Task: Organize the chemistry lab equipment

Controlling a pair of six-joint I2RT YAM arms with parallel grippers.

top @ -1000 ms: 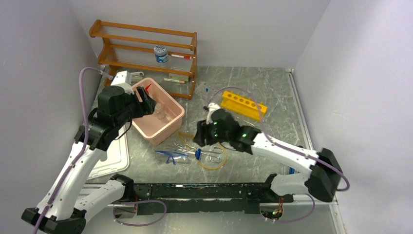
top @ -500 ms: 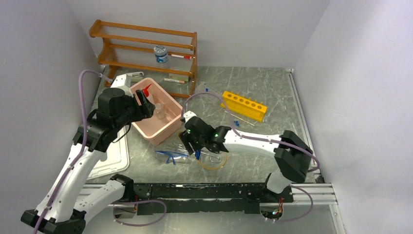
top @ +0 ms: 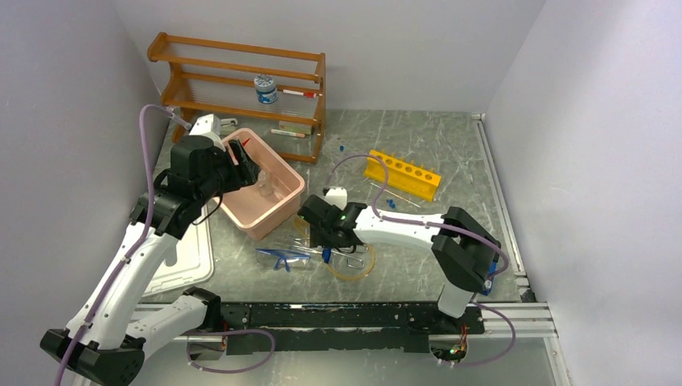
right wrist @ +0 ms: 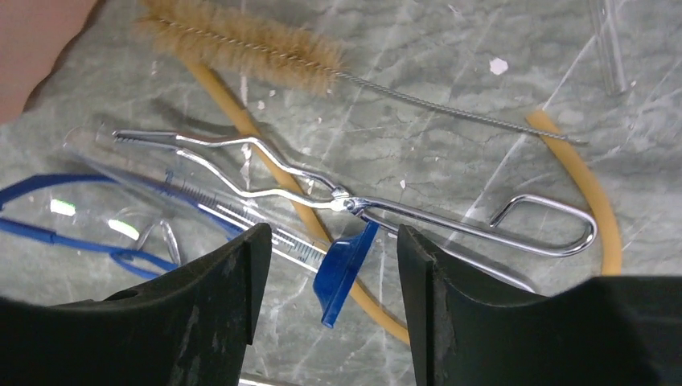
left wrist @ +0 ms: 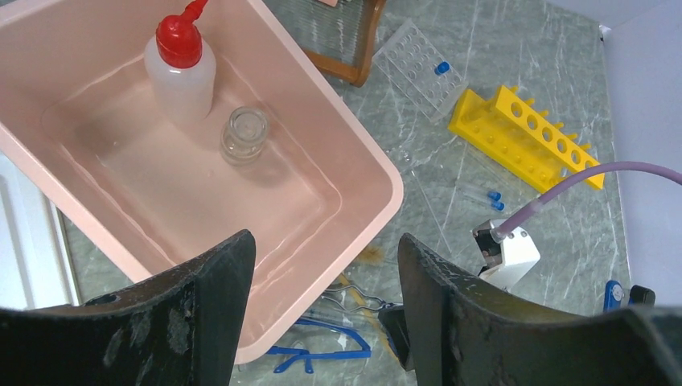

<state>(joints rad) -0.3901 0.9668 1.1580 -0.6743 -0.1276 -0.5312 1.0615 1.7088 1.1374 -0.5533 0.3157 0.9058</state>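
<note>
I am holding the right gripper (right wrist: 328,241), fingers spread and empty, above the silver wire metal tongs (right wrist: 346,197), which are lying near the pink plastic tub (left wrist: 265,201). I am aiming at the pivot, since amber rubber tubing (right wrist: 599,225) and what looks like a clear, blue-footed cylinder (right wrist: 342,265) are crossing underneath. The left gripper (left wrist: 322,249), also spread and empty, is hovering over the tub.
</note>
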